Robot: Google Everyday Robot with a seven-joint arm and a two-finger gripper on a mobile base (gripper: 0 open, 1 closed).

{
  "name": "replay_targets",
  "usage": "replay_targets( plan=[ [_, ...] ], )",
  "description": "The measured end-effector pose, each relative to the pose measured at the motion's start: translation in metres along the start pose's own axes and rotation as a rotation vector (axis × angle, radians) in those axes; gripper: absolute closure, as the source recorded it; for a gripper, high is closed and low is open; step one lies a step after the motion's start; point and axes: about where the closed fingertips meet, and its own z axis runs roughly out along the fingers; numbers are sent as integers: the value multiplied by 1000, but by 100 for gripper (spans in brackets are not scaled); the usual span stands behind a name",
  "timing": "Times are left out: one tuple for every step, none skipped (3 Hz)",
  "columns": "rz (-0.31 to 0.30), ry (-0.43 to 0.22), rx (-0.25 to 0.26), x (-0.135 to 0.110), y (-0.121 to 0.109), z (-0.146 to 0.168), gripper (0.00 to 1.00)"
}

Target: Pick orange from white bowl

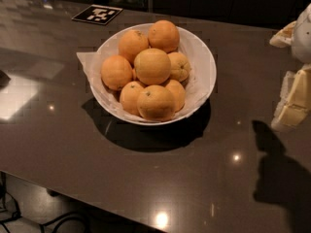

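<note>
A white bowl (206, 62) heaped with oranges is seen on a dark worktop (73, 144), with the tool (294, 98) at the right edge.
A black-and-white marker tag (97, 14) is laid flat at the far left, behind the bowl. The bowl is lined with white paper (85, 60); the orange (152, 66), largest and palest, is set at the top centre of the heap, touched by smaller ones. The tool is held well right of the bowl, partly cut off; it is wide open.
</note>
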Motion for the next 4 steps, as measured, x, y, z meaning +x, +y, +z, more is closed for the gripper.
replay_targets(
  plan=[
    [0, 0, 0, 0, 0, 0, 0],
    [19, 14, 11, -7, 0, -6, 0],
    [22, 88, -31, -60, -2, -13, 0],
    [16, 68, -8, -67, -7, -14, 0]
  ],
)
